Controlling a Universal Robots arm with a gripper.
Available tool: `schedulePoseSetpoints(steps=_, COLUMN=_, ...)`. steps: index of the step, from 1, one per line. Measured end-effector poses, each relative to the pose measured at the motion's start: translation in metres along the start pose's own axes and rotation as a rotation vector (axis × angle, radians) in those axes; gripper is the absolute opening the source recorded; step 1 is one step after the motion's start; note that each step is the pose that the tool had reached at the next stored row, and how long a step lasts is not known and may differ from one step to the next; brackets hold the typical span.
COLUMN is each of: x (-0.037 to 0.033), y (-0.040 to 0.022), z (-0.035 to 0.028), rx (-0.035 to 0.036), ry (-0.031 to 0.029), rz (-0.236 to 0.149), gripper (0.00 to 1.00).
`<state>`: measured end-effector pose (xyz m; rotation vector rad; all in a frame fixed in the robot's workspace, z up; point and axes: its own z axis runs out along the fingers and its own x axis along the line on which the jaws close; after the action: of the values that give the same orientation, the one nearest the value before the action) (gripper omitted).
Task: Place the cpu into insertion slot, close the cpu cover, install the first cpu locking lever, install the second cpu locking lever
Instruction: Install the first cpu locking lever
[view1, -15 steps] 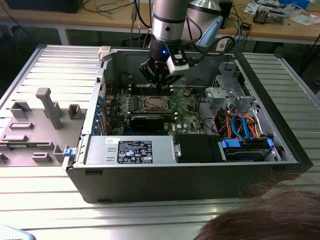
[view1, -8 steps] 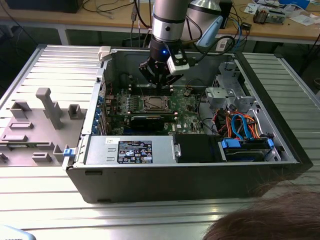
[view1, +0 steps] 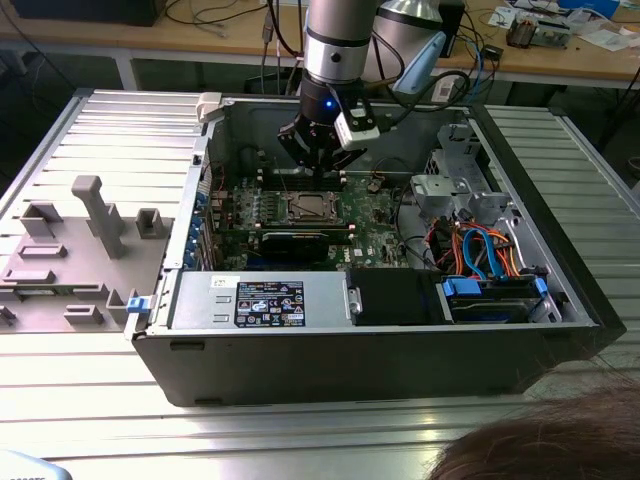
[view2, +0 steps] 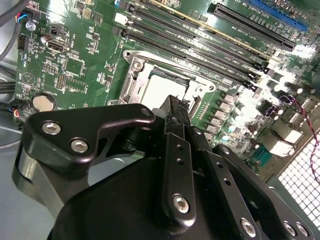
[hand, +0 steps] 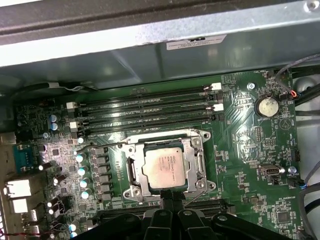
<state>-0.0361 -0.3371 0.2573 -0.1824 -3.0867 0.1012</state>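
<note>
The cpu, a silvery square chip, lies in the insertion slot on the green board. The cpu cover, a thin metal frame, lies flat around it. A thin wire lever runs out from one side of the socket, and another wire lever lies along the opposite side. My gripper hangs just above the socket's edge with its black fingers shut together and nothing between them. In the exterior view the gripper sits over the far side of the cpu. The second wrist view has the fingertips in front of the cpu.
The open computer case walls in the board. Long memory slots run beside the socket. A power supply and a drive bay with blue and orange cables stand near. A grey fixture lies at the exterior view's left.
</note>
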Motion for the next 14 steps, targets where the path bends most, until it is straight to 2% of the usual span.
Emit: schedulePoseSetpoints(steps=14, x=0.0000, y=0.0000, z=0.0000, rx=0.0009, ry=-0.0015, rz=-0.021, gripper=0.11)
